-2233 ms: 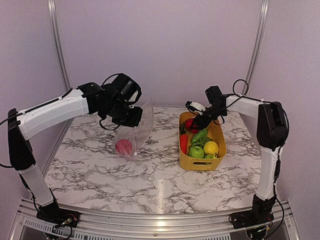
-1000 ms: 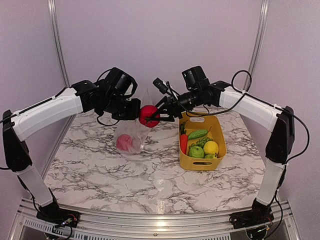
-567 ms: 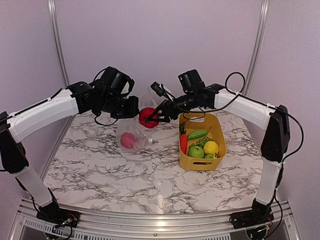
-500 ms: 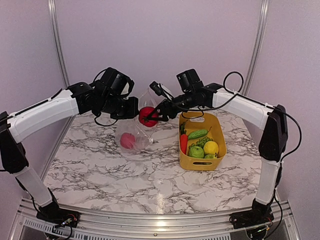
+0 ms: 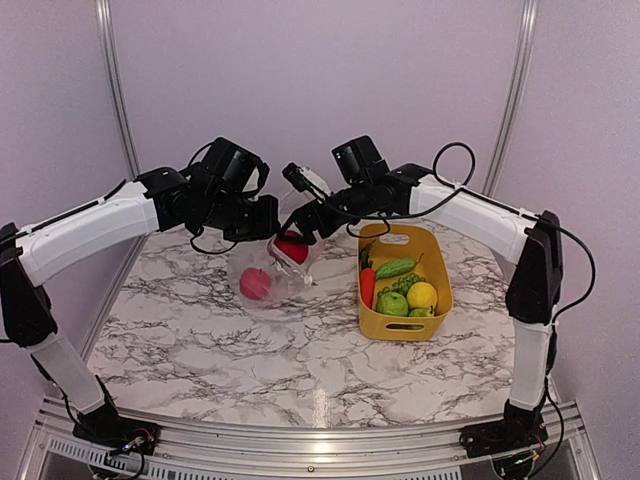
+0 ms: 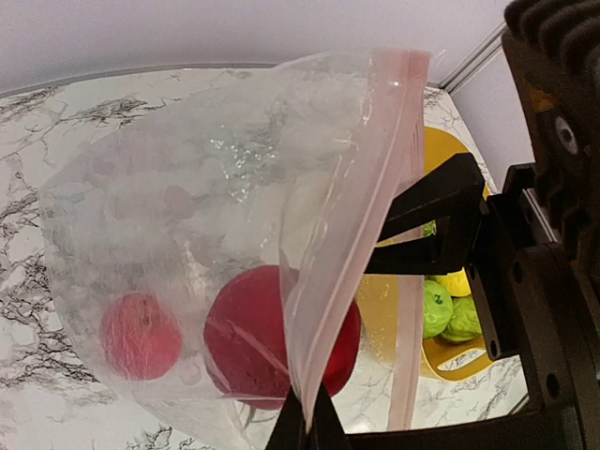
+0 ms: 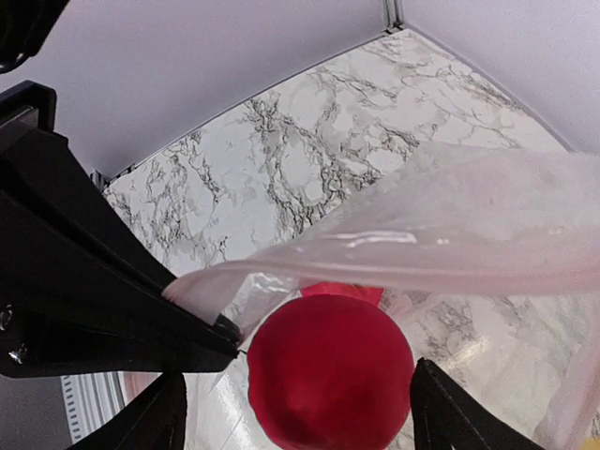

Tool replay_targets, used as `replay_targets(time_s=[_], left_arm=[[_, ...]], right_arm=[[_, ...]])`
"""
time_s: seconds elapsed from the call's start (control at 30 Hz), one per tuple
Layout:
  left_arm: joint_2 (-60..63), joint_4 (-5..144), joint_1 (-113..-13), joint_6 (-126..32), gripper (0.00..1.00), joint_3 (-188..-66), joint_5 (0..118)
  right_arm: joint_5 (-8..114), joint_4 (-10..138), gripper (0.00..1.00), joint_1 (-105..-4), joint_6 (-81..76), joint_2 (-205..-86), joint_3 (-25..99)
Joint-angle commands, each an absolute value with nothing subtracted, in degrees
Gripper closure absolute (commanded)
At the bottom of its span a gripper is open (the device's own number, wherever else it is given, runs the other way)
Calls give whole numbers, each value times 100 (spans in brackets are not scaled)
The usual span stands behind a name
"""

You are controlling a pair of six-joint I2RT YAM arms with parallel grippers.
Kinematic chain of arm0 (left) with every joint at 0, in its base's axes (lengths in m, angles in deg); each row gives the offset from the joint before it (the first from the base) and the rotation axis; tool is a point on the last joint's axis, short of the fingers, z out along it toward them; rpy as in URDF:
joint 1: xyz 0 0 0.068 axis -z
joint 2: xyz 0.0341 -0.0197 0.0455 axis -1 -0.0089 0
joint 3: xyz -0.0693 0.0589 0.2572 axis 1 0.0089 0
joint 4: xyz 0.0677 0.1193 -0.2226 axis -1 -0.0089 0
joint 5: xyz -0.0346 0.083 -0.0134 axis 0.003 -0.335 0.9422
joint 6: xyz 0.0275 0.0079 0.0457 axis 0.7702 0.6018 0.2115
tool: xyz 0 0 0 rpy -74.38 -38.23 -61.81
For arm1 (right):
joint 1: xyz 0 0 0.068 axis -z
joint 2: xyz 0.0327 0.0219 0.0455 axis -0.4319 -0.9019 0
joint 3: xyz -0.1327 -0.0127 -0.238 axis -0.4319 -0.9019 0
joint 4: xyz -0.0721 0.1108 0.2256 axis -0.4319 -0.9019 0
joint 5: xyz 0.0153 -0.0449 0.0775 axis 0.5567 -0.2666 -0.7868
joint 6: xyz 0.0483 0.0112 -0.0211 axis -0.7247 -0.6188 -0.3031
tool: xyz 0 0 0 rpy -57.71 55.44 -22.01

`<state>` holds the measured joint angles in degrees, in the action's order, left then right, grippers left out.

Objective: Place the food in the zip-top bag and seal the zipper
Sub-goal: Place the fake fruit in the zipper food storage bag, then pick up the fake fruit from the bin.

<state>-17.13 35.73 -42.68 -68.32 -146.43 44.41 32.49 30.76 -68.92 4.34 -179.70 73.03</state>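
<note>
Your left tool [image 6: 305, 427] pinches one lip of the zipper [image 6: 373, 183] on the zip-top bag [image 6: 169, 187], which drops away below it with a pink fruit [image 6: 141, 336] at the bottom. The red apple [image 7: 328, 370] sits just inside the mouth, between the spread fingers of your right tool [image 7: 300, 412], with a gap on one side. If you withdraw carelessly, a finger could snag the film, pull the lip free and spill both.

We see a white desk [image 5: 300, 350] veined in grey-black marble, and pale lilac walls [image 5: 320, 90]. The bag [image 6: 187, 169] is clear, its zipper [image 6: 380, 159] pinkish. The apple [image 7: 328, 380] is deep red, the pink fruit [image 5: 254, 284] lighter. The basket [image 5: 400, 329] is yellow, with a yellow lemon [image 5: 422, 295], a green pear [image 5: 393, 304] and an orange-red carrot [image 5: 367, 287].
</note>
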Motion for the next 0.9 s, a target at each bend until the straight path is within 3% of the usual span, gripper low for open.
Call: replay_targets(time_s=[0.0, 0.13, 0.43, 0.57, 0.87], left_arm=[[-1638, 3676, -4343, -6891, 100, -14467, 4524], [-1628, 3678, -4474, -6902, 100, -14411, 4543], [-1508, 3203, -4800, -6661, 100, -14588, 4525], [-1259, 2530, -4902, -6336, 100, -15278, 4127], [-1483, 2289, -5048, -6230, 100, -14817, 5012]], right_arm=[[2762, 3141, 21, -7000, 698, -17539, 7423], [2389, 3140, 17, -6928, 895, -17172, 7131], [1503, 3168, 24, -5954, 1380, -16264, 6403], [1786, 3194, 30, -5325, 1712, -15984, 5917], [3209, 3061, 46, -4738, 2472, -16097, 4996]])
